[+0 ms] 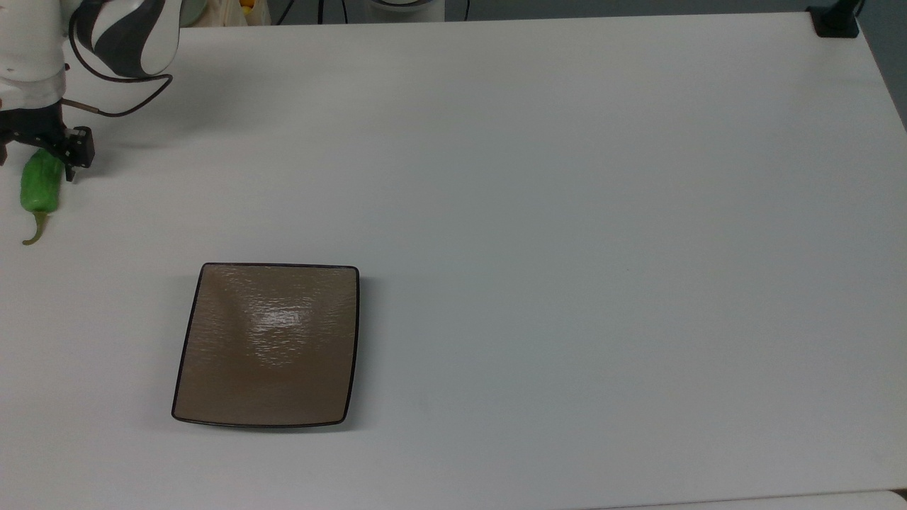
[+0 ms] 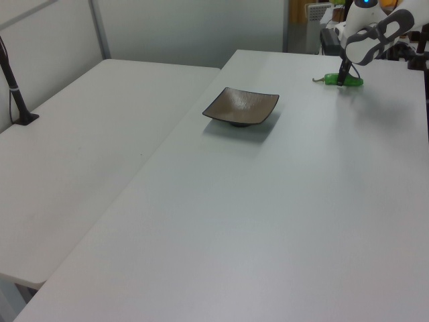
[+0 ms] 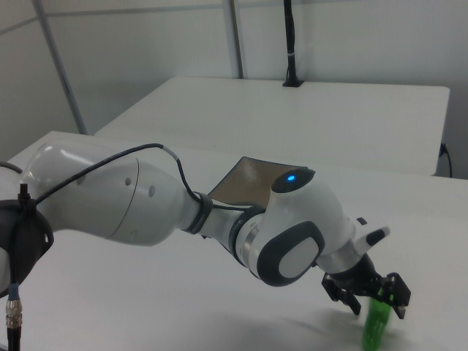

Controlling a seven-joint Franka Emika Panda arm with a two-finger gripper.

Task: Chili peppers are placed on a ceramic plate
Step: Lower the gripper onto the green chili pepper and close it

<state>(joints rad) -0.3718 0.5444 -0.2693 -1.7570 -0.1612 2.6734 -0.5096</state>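
One green chili pepper [image 1: 41,185] lies flat on the white table [image 1: 567,212], and the gripper [image 1: 37,150] stands over its blunt end with its fingers spread, one on each side of the pepper's body. In the right view the two dark fingers [image 3: 399,294] straddle the top of the pepper [image 3: 377,325] without yet pinching it, so the jaws are apart and hold nothing. The thin stem trails away from the gripper, toward the top view's bottom edge.

This looks like the grasping step: the tool is low over the pepper, and the pick has not yet been made. The square brown ceramic plate [image 1: 269,347] sits bare, well apart from the gripper, off toward the top view's lower right.

The next move likely calls for the fingers to close across the pepper's width. The hold should be firm enough for a slightly wrinkled, rounded skin. A lift and a carry across to the plate would follow.
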